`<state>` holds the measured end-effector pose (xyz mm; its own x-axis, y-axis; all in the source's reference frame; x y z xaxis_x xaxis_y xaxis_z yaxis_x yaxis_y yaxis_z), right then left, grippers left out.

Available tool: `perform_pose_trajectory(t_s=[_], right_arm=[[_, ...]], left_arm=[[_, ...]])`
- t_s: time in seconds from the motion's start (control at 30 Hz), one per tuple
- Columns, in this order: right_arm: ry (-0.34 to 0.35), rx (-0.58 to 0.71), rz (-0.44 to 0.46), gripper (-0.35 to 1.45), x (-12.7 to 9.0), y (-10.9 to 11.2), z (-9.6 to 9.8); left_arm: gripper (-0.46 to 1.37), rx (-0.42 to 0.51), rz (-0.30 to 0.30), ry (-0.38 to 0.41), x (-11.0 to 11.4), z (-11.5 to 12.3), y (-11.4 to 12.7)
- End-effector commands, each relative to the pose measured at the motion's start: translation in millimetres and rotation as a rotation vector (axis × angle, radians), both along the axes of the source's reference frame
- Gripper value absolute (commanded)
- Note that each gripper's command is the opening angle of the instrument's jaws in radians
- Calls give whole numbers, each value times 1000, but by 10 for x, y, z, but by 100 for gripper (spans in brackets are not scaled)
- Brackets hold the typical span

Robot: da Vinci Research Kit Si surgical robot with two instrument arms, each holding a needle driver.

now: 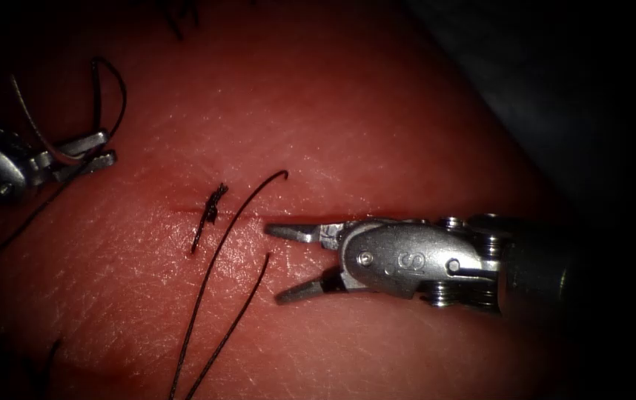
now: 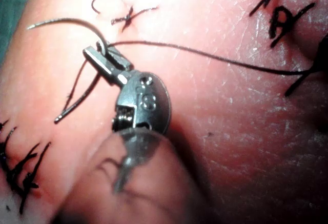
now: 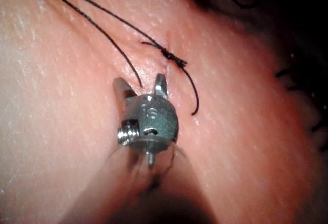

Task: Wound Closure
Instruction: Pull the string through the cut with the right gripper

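At the left edge of the endoscope view, the left tool [image 1: 99,148] has its jaws closed on the curved needle [image 1: 32,122], gripping it partway along its curve. The needle arcs up and to the upper left, clear of the tissue [image 1: 377,111]. Dark thread [image 1: 114,89] loops above these jaws. The right tool [image 1: 282,263] enters from the right at mid-frame, jaws spread wide and holding nothing, tips pointing left over the cut [image 1: 177,208]. Just left of its tips, a knotted stitch [image 1: 213,209] sits on the cut, near frame centre. Two loose thread strands [image 1: 214,296] run from beside the knot down to the bottom edge, lying on the tissue between knot and right tool
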<state>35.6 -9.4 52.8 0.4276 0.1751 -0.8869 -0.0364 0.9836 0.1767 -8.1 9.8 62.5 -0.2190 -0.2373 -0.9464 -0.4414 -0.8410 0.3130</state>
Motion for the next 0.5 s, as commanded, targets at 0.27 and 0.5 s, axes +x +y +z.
perform_pose_trajectory(t_s=[0.27,0.5], right_arm=[[8,3,2,13,12,-1,0],[33,9,-28,-35,12,-6,-3]], left_arm=[[-35,8,24,7,-4,1,1],[-35,10,31,9,-5,1,1]])
